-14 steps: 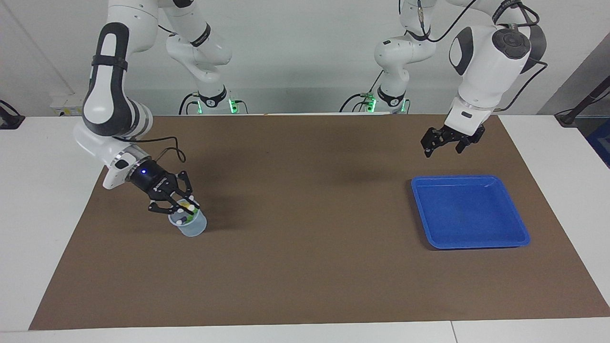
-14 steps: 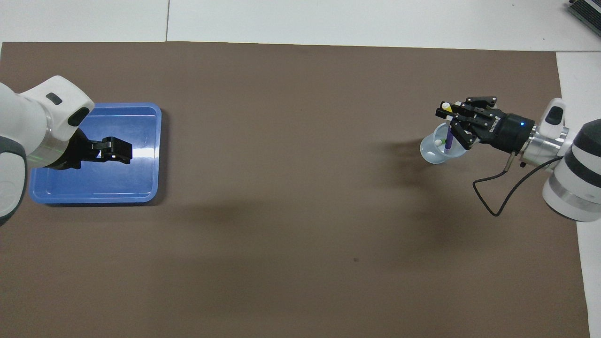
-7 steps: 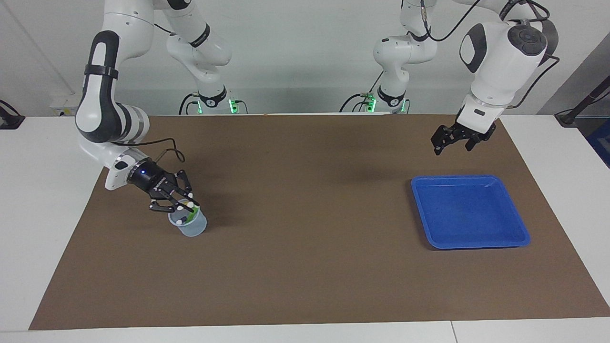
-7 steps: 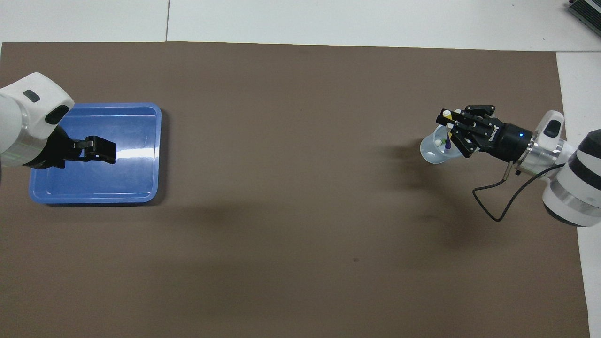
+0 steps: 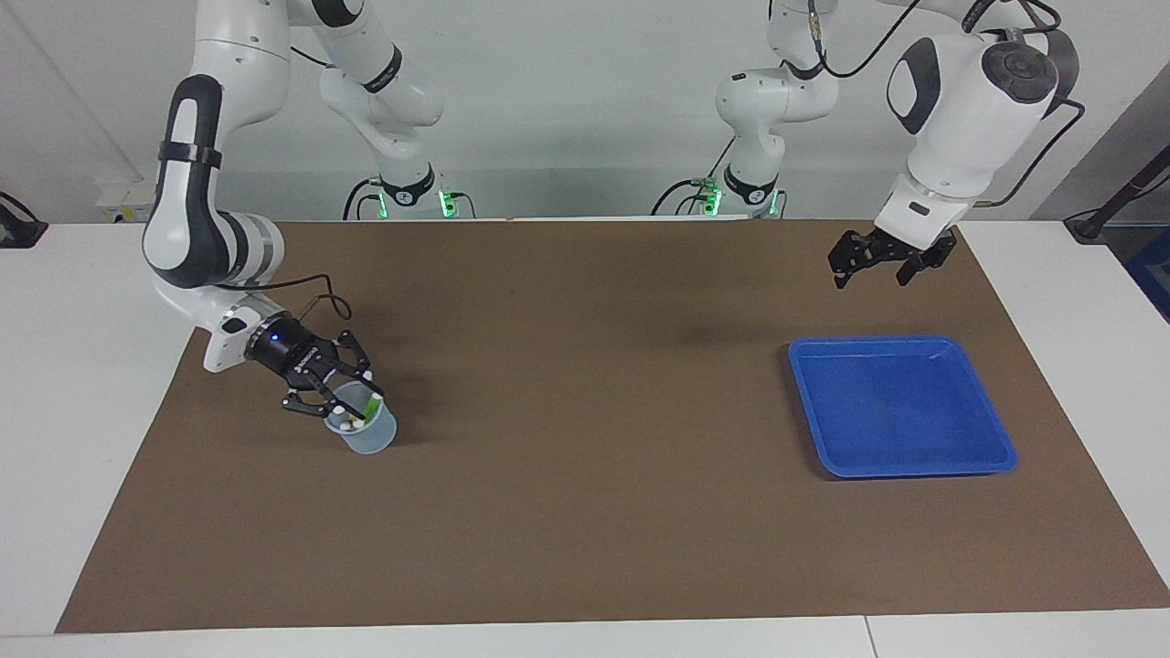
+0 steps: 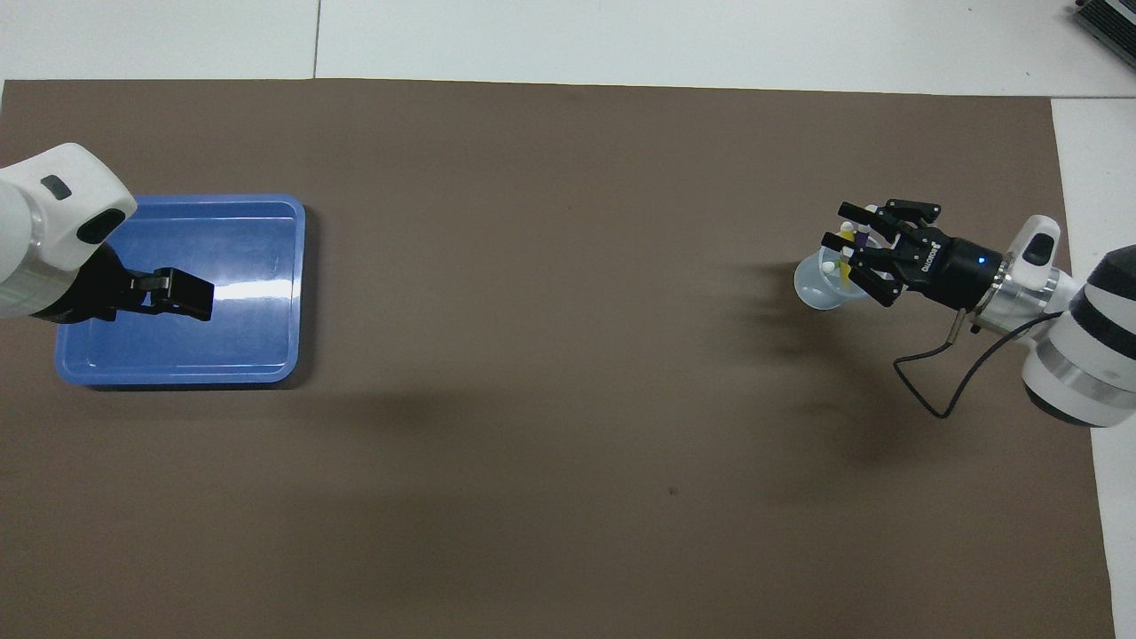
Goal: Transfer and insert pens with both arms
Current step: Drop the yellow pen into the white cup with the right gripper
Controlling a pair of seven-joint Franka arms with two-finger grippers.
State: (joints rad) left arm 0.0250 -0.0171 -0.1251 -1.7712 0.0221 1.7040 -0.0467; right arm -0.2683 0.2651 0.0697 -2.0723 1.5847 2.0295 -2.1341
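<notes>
The pens [image 5: 358, 416] stand together in the translucent cup [image 5: 366, 431] toward the right arm's end of the brown mat [image 5: 585, 512]; white tips and a green barrel show above the rim, and from overhead the yellow pen [image 6: 846, 264] and the purple pen [image 6: 859, 240] lean inside it. Your right gripper [image 5: 340, 402] hangs at the cup's mouth, fingers parted on either side of the pens and pinching none of them, so this looks like the release. Finish it cleanly: spread the fingers fully before you move, then lift straight up along the pens' lean and not sideways, because a fingertip catching a pen or the rim could tip the light cup. The blue tray [image 5: 992, 429] at the left arm's end holds no pen, which suggests nothing remains to fetch. Your left gripper [image 5: 879, 262] waits, fingers spread, over the tray; leave it there.
</notes>
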